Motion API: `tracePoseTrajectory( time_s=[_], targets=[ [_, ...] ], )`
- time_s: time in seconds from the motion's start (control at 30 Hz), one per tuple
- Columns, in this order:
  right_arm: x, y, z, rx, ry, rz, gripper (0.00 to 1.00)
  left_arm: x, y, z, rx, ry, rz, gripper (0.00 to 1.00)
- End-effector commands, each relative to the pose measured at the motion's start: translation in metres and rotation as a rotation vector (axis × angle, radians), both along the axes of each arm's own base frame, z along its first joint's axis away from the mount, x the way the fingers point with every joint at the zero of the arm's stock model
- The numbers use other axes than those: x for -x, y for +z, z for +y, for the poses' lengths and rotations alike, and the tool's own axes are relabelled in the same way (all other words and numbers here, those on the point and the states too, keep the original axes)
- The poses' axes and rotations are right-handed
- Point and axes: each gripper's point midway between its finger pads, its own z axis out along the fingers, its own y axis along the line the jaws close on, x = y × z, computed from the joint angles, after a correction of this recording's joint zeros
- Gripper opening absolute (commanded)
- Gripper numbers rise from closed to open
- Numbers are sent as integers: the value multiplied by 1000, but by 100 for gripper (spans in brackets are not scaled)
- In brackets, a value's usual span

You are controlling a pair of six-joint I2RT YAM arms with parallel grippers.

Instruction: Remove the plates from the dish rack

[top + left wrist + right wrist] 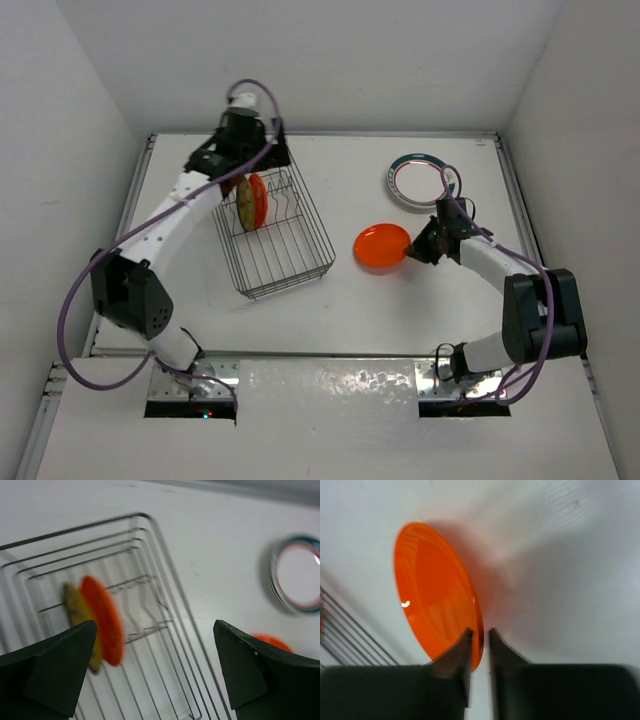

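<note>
The dark wire dish rack [285, 250] stands left of centre. Two plates stand on edge in its far end: a small orange plate [258, 198] and a yellowish plate with dark marks [243, 206]. My left gripper [232, 180] hovers open and empty above them. In the left wrist view [155, 625] the orange plate [102, 620] and the marked plate [74, 605] sit near the left finger. My right gripper [412, 250] is opening at the rim of a second orange plate [382, 246], also in the right wrist view [435, 595], right of the rack.
A white plate with a teal-and-red rim [418, 180] lies flat on the table at the back right, just behind my right arm. It also shows in the left wrist view [297, 572]. White walls close in the table on three sides.
</note>
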Motion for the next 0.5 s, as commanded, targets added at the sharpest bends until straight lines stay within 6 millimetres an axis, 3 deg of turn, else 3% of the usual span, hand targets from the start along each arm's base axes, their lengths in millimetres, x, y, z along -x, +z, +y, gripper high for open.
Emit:
tracePoseTrajectory(
  time_s=[0.0,0.03,0.07,0.1,0.13,0.2,0.3,0.43,0.47],
  targets=[
    [-10,6,-5,54,44,-78,24,10,8,49,197,199,60,100],
    [-8,7,-7,67,43,-71,47,12,-4,57,212,220,89,100],
    [-4,8,-9,78,40,-60,78,8,-7,70,241,232,95,98],
    [2,9,-20,136,23,-21,90,7,-13,77,245,245,110,97],
    [4,17,-25,176,19,-24,94,5,-23,87,260,259,136,89],
    [12,25,-40,260,-3,2,94,4,-36,94,276,266,159,84],
    [15,40,-49,312,5,-17,94,-7,-45,95,326,236,162,73],
    [15,53,-49,326,37,-33,94,-17,-71,94,363,234,223,64],
    [15,56,-49,329,43,-38,94,-17,-76,96,362,244,235,54]
  ],
)
